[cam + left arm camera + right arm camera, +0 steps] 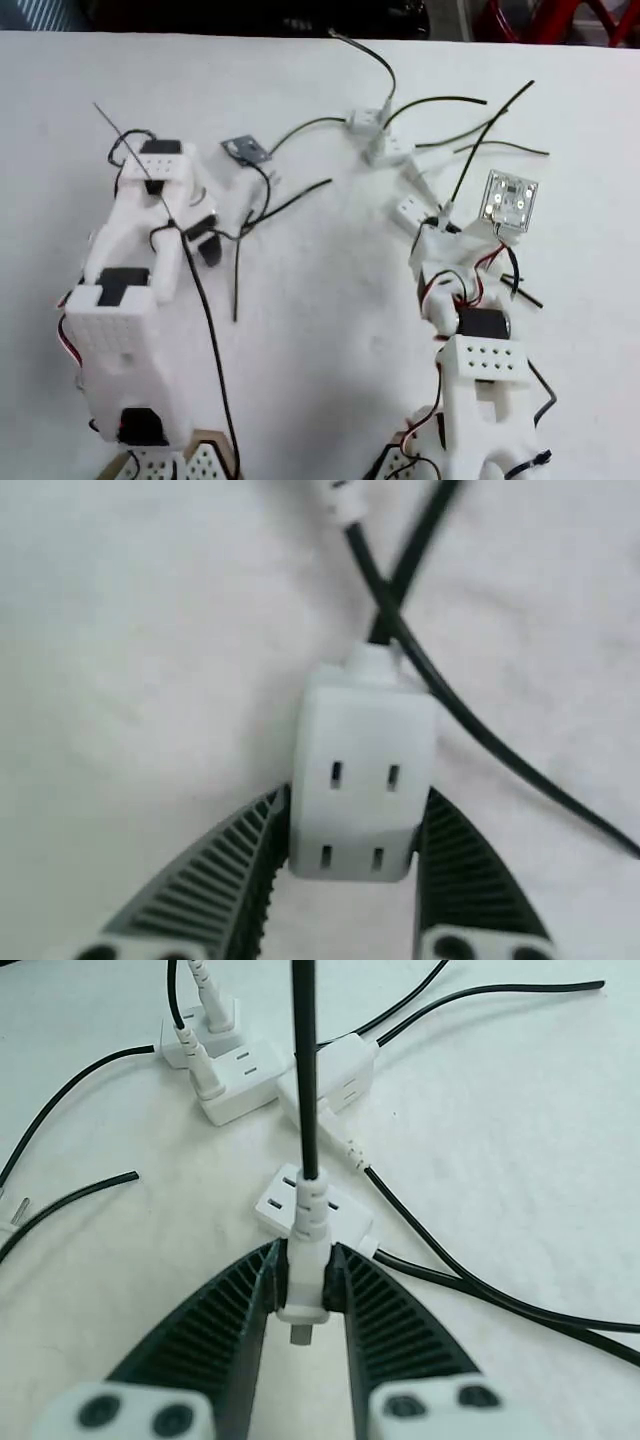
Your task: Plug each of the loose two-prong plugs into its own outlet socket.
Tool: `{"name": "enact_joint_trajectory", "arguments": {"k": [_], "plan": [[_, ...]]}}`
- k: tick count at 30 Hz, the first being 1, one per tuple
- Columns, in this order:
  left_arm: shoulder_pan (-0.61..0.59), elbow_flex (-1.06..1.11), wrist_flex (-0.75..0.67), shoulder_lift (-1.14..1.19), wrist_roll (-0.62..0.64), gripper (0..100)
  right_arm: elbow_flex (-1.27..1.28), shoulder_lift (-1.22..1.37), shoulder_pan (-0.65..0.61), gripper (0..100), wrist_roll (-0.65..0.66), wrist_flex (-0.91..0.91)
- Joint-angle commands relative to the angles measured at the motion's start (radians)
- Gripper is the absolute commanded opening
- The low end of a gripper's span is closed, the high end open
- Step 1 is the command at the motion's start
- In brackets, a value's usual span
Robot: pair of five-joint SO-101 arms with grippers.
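Observation:
My left gripper (355, 815) is shut on a white outlet block (362, 770), its dark ribbed fingers (240, 865) pressing both sides; two pairs of slots face the camera. In the high view this gripper (205, 240) sits left of the table's middle. My right gripper (303, 1260) is shut on a white two-prong plug (303, 1285) whose black cord (303, 1060) runs straight away from the camera. Just beyond the plug lies a white outlet block (300, 1198) with bare slots. In the high view the right gripper (440, 222) is close to that outlet block (412, 210).
Farther off lie three more white outlet blocks (240, 1085) (335, 1072), with plugs in them. Black cords (440, 100) fan across the back of the table. The two small square boards by the grippers are wrist camera boards mounted on the arms.

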Motion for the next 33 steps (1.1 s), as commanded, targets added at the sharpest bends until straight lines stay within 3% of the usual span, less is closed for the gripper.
{"name": "enact_joint_trajectory", "arguments": {"k": [1,5,8,13,20,25,33], "plan": [[0.108,0.006,0.051,-0.079,0.097,13,-0.006,-0.016,-0.001,1.9,0.000,-0.021],[0.147,0.012,0.057,-0.096,0.256,21,-0.006,-0.016,0.001,2.0,0.000,-0.021],[0.145,0.014,0.077,-0.157,0.262,27,-0.006,-0.016,0.001,2.0,0.000,-0.021],[0.136,0.017,0.172,-0.331,0.255,28,-0.005,-0.016,0.001,2.0,0.000,-0.021],[-0.007,0.077,0.212,-0.561,0.255,28,-0.006,-0.024,-0.024,1.9,0.000,-0.012],[-0.173,0.230,0.158,-0.679,0.255,28,-0.017,-0.025,-0.166,1.8,0.000,0.004],[-0.394,0.635,-0.153,-0.834,0.264,28,-0.170,-0.016,-0.549,2.1,0.000,0.191]]}}
